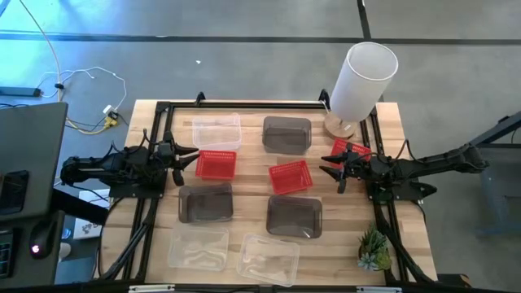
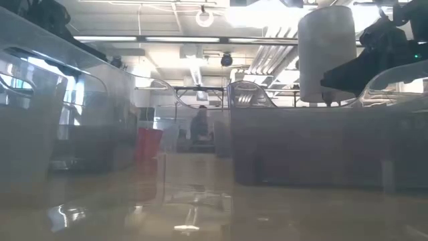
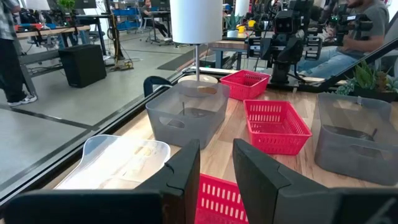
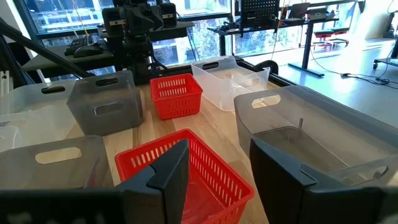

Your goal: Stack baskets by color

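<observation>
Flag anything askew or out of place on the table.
The right red basket sits rotated against the table edges, while the others lie roughly square. Nothing is stacked, spilled or visibly damaged. A white cylinder and small plant share the table.

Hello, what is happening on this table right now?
Nine baskets, red, grey and clear, lie spread singly on the table; no stack exists yet. The left tool hovers open beside a red basket at the left edge. The right tool hovers open above another at the right edge. Neither holds anything.
</observation>
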